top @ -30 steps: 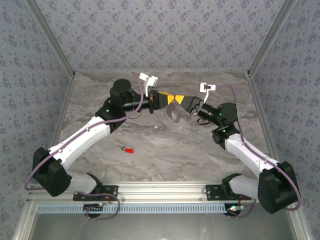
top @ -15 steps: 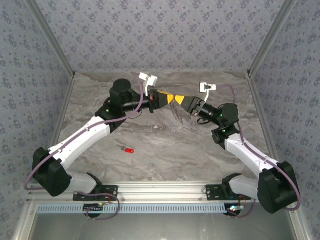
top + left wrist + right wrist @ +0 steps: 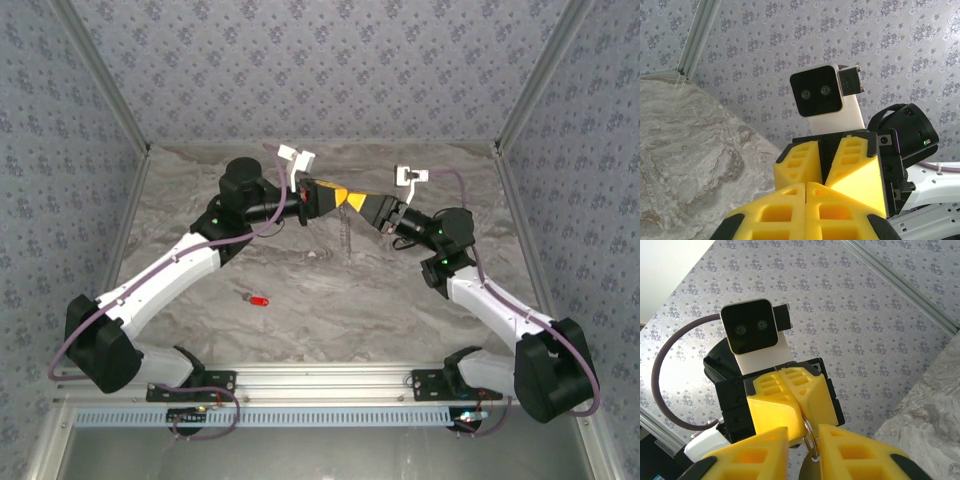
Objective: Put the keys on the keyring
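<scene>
The thin grey metal keyring [image 3: 811, 440] is pinched in the closed left gripper [image 3: 805, 187] above the far middle of the grey marbled table [image 3: 400, 300]. The right gripper [image 3: 803, 431] is set narrowly apart around it. The small red-headed silver key [image 3: 258, 300] is seen lying left of centre, towards the near edge.

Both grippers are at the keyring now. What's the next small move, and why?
Probably close the right gripper onto the keyring: its jaws stand apart around the ring, which the shut left gripper holds. The key lies on the table.
</scene>
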Tool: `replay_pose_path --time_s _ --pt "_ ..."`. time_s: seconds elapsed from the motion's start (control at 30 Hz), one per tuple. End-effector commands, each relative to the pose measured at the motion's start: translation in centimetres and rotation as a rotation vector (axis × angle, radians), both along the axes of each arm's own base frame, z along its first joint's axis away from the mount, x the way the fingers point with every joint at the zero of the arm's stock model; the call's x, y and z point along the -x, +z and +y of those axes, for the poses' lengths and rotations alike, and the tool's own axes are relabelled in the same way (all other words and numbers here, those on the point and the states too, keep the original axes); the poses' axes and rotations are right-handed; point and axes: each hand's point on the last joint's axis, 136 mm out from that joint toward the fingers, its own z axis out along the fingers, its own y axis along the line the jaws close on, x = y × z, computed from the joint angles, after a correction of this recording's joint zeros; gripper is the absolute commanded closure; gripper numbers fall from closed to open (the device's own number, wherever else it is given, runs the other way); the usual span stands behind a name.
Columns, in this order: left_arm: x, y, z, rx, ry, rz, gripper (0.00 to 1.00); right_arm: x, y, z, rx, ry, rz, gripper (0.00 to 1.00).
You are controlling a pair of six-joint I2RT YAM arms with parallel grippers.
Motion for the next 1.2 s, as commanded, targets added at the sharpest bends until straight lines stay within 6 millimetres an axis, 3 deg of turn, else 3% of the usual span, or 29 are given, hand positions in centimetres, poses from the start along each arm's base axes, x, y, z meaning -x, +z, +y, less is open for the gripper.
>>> replay_pose_path --time_s 0.0,0.23,0.33,0.4,0.47,0.5,0.57,0.67,0.83,1.17 --pt "1.0 3.7 0.5 0.064 -0.005 -0.091 1.00 0.7 0.6 0.1 -0.013 0.023 -0.033 0.83" --pt "1.1 3.5 0.2 0.062 -0.020 -0.082 1.00 0.7 0.9 0.2 -0.015 0.032 -0.042 1.00" --pt "1.0 3.6 0.2 0.058 -0.017 -0.070 1.00 0.6 1.1 0.2 -0.024 0.035 -0.040 1.00" --pt "0.4 3.6 0.5 0.047 0.024 -0.058 0.85 0.3 1.2 -0.2 -0.043 0.015 -0.039 1.00" --pt "-0.1 3.9 1.1 0.039 0.079 -0.057 0.53 -0.4 1.4 -1.1 -0.064 -0.022 -0.045 1.00" --pt "-0.5 4.0 1.6 0.035 0.122 -0.053 0.46 -0.7 1.4 -1.4 -0.073 -0.036 -0.048 1.00" --pt "-0.9 4.2 2.6 0.038 0.192 -0.048 0.35 -1.1 1.8 -2.1 -0.096 -0.065 -0.059 1.00" --pt "-1.5 4.6 4.5 0.081 0.305 -0.029 0.28 -1.6 2.5 -2.8 -0.139 -0.088 -0.076 1.00" --pt "-1.8 4.9 5.6 0.164 0.350 0.005 0.33 -2.3 3.2 -3.2 -0.202 -0.118 -0.099 1.00" --pt "-2.1 4.5 3.7 0.169 0.265 0.028 0.57 -2.1 4.6 -2.9 -0.245 -0.135 -0.117 1.00"
